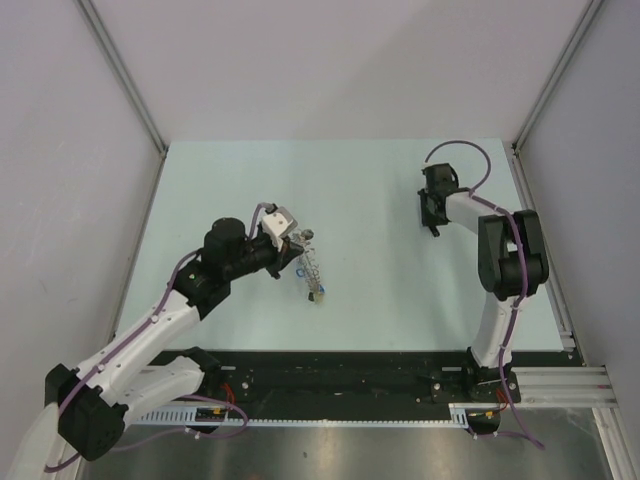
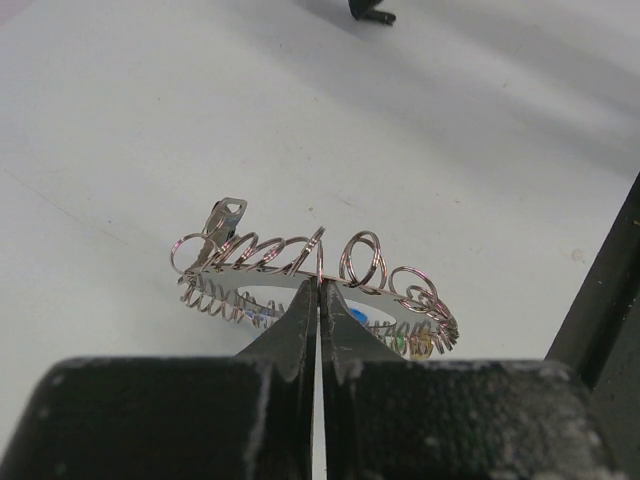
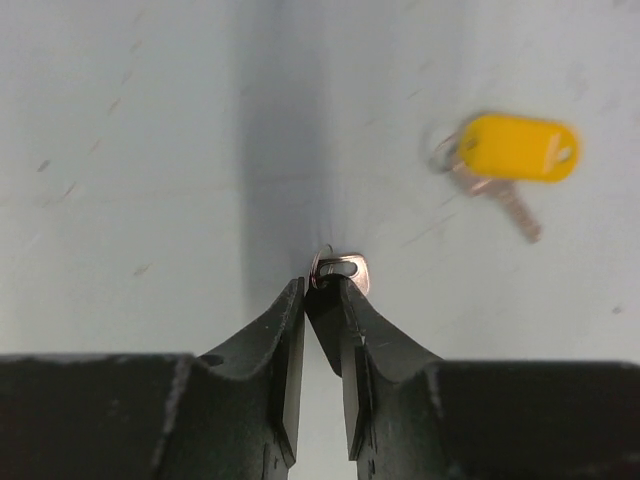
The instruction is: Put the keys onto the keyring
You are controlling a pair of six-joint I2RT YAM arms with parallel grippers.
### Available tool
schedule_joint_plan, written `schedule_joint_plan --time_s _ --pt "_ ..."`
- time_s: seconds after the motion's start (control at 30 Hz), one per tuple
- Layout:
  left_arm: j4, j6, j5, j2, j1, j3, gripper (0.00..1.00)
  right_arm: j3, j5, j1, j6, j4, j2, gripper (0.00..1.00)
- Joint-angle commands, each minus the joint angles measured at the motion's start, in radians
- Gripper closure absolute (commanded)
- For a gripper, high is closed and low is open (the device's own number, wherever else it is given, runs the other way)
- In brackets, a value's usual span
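The keyring [image 2: 300, 275] is a flat silver oval strung with small wire rings, with one silver key [image 2: 222, 222] and blue, green and yellow tags under it. My left gripper [image 2: 320, 285] is shut on its near edge and holds it well above the table. In the top view the keyring [image 1: 312, 272] hangs right of the left gripper [image 1: 290, 250]. My right gripper [image 3: 320, 285] is shut on the black-tagged key [image 3: 345, 270]: its metal head and small ring stick out past the tips, and the black tag sits between the fingers. The yellow-tagged key [image 3: 515, 148] lies loose on the table, ahead and to the right.
The pale table [image 1: 370, 200] is walled at the back and both sides by white panels. A black rail [image 1: 350, 372] runs along the near edge. The right gripper [image 1: 433, 225] is low over the table at the far right, and its tip shows in the left wrist view [image 2: 372, 12].
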Motion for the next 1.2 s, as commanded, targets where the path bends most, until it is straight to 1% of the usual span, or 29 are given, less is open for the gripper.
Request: schedule_joint_plan --time_s 0.0,0.07,0.1,0.2,0.23,0.33,0.43,0.53,0.57,0.6,0.67,0.7,0.8,0.9,1.03,1.17 --pt "0.049 0.014 -0.012 -0.052 0.006 0.033 1.0 -0.106 -0.086 0.122 0.031 -0.188 -0.058 0.83" --pt "0.05 0.014 -0.015 -0.057 0.006 0.031 1.0 -0.143 -0.108 0.174 0.061 -0.2 -0.101 0.83" --pt "0.052 0.014 -0.018 -0.064 0.006 0.03 1.0 -0.175 -0.112 0.232 0.071 -0.216 -0.113 0.83" --pt "0.053 0.015 -0.026 -0.076 0.006 0.028 0.99 -0.228 -0.129 0.345 0.109 -0.243 -0.161 0.83" --pt "0.052 0.017 -0.027 -0.081 0.006 0.028 0.99 -0.24 -0.134 0.425 0.12 -0.249 -0.17 0.83" --pt "0.05 0.023 -0.043 -0.092 0.006 0.028 1.0 -0.295 -0.134 0.551 0.166 -0.254 -0.206 0.83" --pt "0.043 0.032 -0.063 -0.1 0.006 0.028 0.99 -0.34 -0.12 0.628 0.204 -0.246 -0.259 0.81" --pt "0.034 0.04 -0.078 -0.109 0.006 0.03 0.99 -0.355 -0.077 0.667 0.226 -0.242 -0.325 0.75" --pt "0.031 0.04 -0.081 -0.112 0.006 0.03 1.0 -0.355 -0.059 0.688 0.229 -0.24 -0.344 0.7" --pt "0.026 0.038 -0.086 -0.116 0.006 0.03 1.0 -0.354 -0.031 0.696 0.233 -0.237 -0.394 0.68" --pt "0.02 0.034 -0.103 -0.135 0.006 0.027 1.0 -0.355 0.005 0.702 0.244 -0.224 -0.442 0.66" --pt "0.017 0.034 -0.112 -0.142 0.006 0.018 0.99 -0.357 0.025 0.707 0.246 -0.219 -0.483 0.65" --pt "-0.005 0.028 -0.159 -0.19 0.006 -0.007 1.0 -0.372 0.102 0.742 0.209 -0.174 -0.537 0.67" --pt "-0.017 0.023 -0.207 -0.25 0.006 -0.048 0.99 -0.404 0.142 0.774 0.166 -0.124 -0.549 0.68" --pt "-0.023 0.009 -0.259 -0.308 0.006 -0.099 1.0 -0.446 0.138 0.814 0.12 -0.038 -0.548 0.68" --pt "-0.017 0.006 -0.303 -0.336 0.007 -0.122 1.0 -0.458 0.118 0.862 0.073 -0.003 -0.494 0.69"
